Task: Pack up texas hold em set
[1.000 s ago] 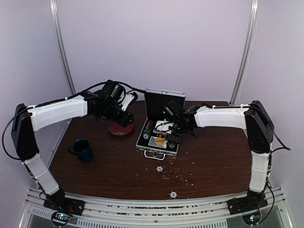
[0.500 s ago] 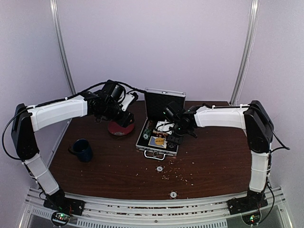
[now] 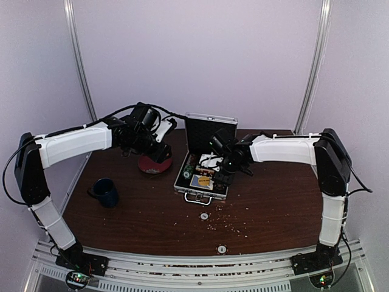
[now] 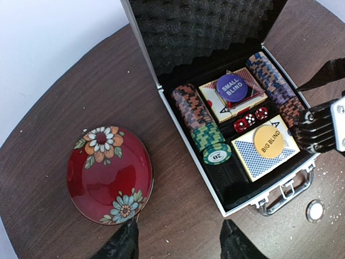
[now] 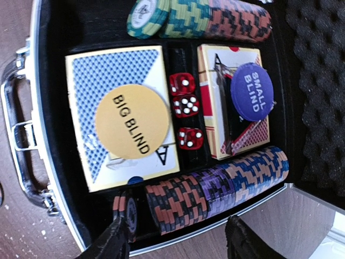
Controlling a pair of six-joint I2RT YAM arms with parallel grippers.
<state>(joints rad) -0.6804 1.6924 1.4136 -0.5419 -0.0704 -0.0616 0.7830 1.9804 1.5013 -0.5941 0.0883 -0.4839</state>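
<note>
Aluminium case looks stiff, lid hinged; a loose chip is thin and slippery (pinch its edges); left gripper and right gripper gape empty.

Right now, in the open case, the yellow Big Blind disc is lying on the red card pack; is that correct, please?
Not quite. In the open case, the yellow Big Blind disc lies on the blue card pack, not the red one. The red card pack carries the purple Small Blind disc. The right wrist view shows this.
</note>
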